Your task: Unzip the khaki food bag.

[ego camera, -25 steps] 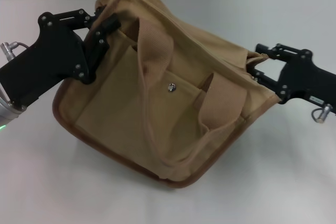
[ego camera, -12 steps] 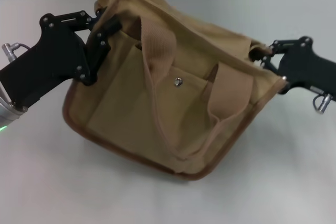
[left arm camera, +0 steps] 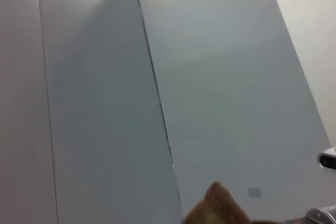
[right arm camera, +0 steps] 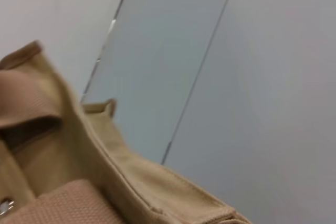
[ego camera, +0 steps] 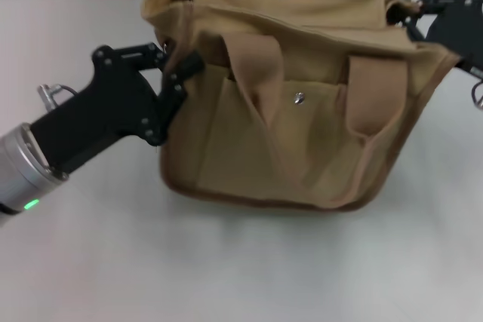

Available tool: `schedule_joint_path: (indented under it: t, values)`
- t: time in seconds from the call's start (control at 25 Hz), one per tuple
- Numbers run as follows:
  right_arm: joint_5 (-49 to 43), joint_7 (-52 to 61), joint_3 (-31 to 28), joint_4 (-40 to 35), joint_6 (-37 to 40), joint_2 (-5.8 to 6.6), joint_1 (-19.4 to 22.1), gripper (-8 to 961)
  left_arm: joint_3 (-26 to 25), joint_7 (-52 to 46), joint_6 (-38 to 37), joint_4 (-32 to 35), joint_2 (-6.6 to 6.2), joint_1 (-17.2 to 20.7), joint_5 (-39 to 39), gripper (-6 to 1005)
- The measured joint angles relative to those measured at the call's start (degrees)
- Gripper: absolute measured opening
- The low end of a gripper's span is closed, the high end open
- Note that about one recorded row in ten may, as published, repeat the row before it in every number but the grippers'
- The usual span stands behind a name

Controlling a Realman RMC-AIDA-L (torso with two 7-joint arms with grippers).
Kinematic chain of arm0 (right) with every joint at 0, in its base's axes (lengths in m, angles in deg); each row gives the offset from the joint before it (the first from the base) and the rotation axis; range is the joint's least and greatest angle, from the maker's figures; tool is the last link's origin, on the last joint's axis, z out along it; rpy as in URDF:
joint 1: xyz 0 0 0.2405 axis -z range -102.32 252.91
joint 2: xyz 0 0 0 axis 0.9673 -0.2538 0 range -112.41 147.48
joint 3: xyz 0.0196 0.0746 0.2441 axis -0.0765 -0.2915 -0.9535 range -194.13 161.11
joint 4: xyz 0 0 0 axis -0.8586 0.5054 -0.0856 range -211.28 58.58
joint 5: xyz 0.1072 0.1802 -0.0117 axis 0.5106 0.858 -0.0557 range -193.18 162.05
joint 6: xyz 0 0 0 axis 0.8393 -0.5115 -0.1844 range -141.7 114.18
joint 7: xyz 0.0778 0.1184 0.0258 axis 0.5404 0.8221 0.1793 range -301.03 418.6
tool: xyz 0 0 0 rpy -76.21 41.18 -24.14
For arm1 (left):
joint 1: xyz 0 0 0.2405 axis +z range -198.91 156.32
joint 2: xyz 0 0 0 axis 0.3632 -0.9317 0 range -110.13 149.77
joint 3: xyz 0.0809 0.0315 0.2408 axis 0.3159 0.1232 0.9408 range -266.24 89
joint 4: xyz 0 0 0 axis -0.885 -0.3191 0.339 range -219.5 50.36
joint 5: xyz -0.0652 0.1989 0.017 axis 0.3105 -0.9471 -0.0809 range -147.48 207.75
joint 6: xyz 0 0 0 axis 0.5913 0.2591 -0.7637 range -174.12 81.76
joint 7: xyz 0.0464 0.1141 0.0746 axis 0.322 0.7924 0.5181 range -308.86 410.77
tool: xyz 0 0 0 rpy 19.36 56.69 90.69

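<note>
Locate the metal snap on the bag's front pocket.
Head view: the snap sits centre-right on the khaki food bag, between its two handle straps.

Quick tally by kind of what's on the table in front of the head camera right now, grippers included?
khaki food bag: 1
grippers: 2, the left gripper at the bag's left end, the right gripper at its top right corner
Total: 3

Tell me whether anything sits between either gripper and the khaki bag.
Nothing visible does. The left gripper is already against the khaki food bag's left end, and the right gripper is at its upper right corner.
</note>
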Motion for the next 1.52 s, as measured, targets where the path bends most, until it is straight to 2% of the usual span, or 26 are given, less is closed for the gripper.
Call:
schedule_joint_path:
  t: [0.28, 0.48, 0.64, 0.68, 0.76, 0.84, 0.88, 0.92, 1.04, 1.08, 1.16, 1.2, 1.24, 1.28, 1.32, 1.36, 1.4, 1.48, 1.52]
  values:
    - [1.9, -1.2, 0.1, 0.0, -0.9, -0.07, 0.2, 100, -0.8, 5.4, 3.0, -8.5, 0.17, 0.5, 0.2, 94]
    - [7.8, -3.0, 0.4, 2.3, -0.6, -0.34, 1.1, 149, -2.1, 5.3, 3.2, -9.9, 0.15, 1.6, 0.3, 102]
    - [9.3, -3.1, 0.3, 2.5, 1.0, -0.33, 2.1, 189, -2.2, 5.2, 2.3, -9.6, -0.07, 2.5, 0.3, 205]
    - [10.8, -2.8, -0.2, 2.6, 3.4, -0.34, 3.3, 199, -2.2, 5.2, 1.5, -9.3, -0.15, 3.0, 0.3, 231]
    - [11.9, -2.5, -0.4, 2.8, 4.5, -0.35, 4.0, 436, -2.3, 5.2, -0.3, -8.2, -0.29, 4.1, 0.3, 283]
    - [16.3, -1.6, -0.5, 3.7, 7.7, -0.33, 6.1, 478, -2.6, 5.2, -2.4, -6.3, -0.31, 5.8, 0.3, 520]
    - [20.4, 0.1, -0.5, 5.0, 11.9, -0.20, 8.1, 499, -3.2, 5.2, -3.7, -5.2, -0.29, 6.8, 0.3, 540]
    - [20.4, 0.1, -0.5, 5.0, 11.9, -0.20, 8.1, 520, -3.4, 4.9, -4.6, -4.7, -0.31, 7.3, 0.4, 560]
    - [21.8, 6.1, -0.4, 6.1, 19.5, 0.15, 10.8, 582, -2.8, 0.0, -8.0, -0.6, -0.68, 9.2, -0.1, 621]
    - [18.9, 9.6, -0.2, 5.4, 23.3, 0.40, 12.2, 603, -0.7, -3.9, -9.2, 3.2, -0.79, 10.1, -0.9, 641]
    - [16.1, 11.1, -0.1, 4.6, 25.3, 0.57, 12.8, 645, 1.0, -6.0, -9.6, 5.4, -0.83, 10.5, -1.4, 681]
    - [11.1, 13.0, 0.0, 3.3, 27.8, 0.86, 13.3, 666, 4.2, -9.0, -10.0, 8.4, -0.94, 11.0, -2.5, 702]
    - [6.6, 14.3, -0.1, 2.1, 29.6, 1.06, 13.5, 695, 4.2, -9.0, -10.0, 8.4, -0.94, 11.0, -2.5, 722]
    - [-2.5, 16.8, -0.3, 0.3, 32.2, 1.36, 13.6, 723, 8.1, -12.9, -10.1, 11.1, -1.22, 11.2, -4.0, 742]
    - [-2.5, 16.8, -0.3, 0.3, 32.2, 1.36, 13.6, 752, 8.1, -12.9, -10.1, 11.1, -1.22, 11.2, -4.0, 755]
    - [-11.3, 18.6, -0.5, -0.6, 33.2, 1.45, 13.2, 781, 11.0, -15.5, -10.1, 12.5, -1.45, 11.0, -5.2, 768]
    - [-11.3, 18.6, -0.5, -0.6, 33.2, 1.45, 13.2, 809, 13.5, -18.4, -9.7, 13.5, -1.64, 10.6, -7.0, 781]
    - [-17.6, 20.3, -0.7, -0.8, 31.5, 1.18, 12.4, 838, 13.5, -18.4, -9.7, 13.5, -1.64, 10.6, -7.0, 808]
    - [-17.6, 20.3, -0.7, -0.8, 31.5, 1.18, 12.4, 838, 13.5, -18.4, -9.7, 13.5, -1.64, 10.6, -7.0, 821]
